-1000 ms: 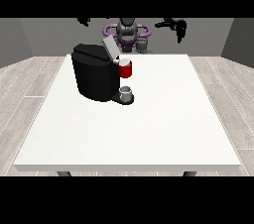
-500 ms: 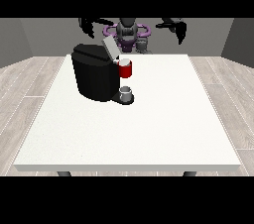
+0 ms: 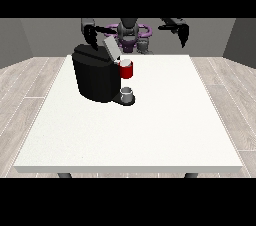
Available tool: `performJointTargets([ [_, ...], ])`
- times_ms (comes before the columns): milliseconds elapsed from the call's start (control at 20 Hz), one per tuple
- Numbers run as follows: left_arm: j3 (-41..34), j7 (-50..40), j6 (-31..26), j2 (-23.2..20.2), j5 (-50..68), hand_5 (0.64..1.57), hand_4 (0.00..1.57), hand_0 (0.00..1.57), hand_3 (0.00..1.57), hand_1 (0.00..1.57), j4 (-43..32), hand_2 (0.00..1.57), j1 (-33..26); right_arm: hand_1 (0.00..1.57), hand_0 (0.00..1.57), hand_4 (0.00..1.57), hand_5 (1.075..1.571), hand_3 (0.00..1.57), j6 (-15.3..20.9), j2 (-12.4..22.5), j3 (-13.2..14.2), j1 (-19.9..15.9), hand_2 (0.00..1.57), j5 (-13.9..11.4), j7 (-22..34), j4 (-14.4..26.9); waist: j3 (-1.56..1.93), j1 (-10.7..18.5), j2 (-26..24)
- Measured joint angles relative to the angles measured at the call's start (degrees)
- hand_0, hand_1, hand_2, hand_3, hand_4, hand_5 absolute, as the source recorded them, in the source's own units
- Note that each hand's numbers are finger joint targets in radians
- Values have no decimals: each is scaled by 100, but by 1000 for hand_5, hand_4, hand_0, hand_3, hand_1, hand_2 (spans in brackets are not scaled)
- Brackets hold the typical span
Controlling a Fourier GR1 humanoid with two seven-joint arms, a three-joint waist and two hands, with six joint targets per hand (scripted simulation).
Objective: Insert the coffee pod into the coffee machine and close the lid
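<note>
The black coffee machine stands on the white table, left of centre at the back. Its grey lid is tilted up and open above the red brewing head. A small grey cup sits on the machine's base under the head. The small grey shape just beyond the table's far edge is part of the robot. The hand at the view's left hangs just behind the machine's top and holds nothing. The hand at the view's right hovers over the far right edge, fingers pointing down, holding nothing.
The robot's torso stands behind the far edge of the table. Wooden floor surrounds the table on all sides.
Both hands have come down a little from their raised position. The hand at the view's left is now closer to the open lid. Machine, lid and cup have not moved.
</note>
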State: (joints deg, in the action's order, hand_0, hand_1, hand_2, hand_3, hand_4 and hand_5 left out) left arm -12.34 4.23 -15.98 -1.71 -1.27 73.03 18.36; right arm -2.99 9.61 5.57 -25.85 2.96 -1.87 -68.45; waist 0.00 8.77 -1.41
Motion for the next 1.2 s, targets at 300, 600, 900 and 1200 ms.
performJointTargets([
  [300,140,-8,109,-64,26,1571,0,0,0,0,342,0,-337,0,0,0,1571,0,-55,55,-35,-421,0,-150,8,313,0,-55,164],
  [600,189,-183,342,-99,121,1571,0,0,0,0,637,0,-311,0,0,0,1571,0,-27,-25,-66,-711,0,-280,-164,567,-16,-134,275],
  [900,167,-19,328,-253,195,1571,0,0,0,0,578,0,-348,0,0,0,1571,0,-50,-60,-91,-1019,0,-358,-248,698,-18,-161,442],
  [1200,231,45,413,-292,183,1571,0,0,0,0,574,0,-412,0,0,0,1571,0,24,-195,-179,-1160,0,-500,-309,845,-15,-191,454],
])
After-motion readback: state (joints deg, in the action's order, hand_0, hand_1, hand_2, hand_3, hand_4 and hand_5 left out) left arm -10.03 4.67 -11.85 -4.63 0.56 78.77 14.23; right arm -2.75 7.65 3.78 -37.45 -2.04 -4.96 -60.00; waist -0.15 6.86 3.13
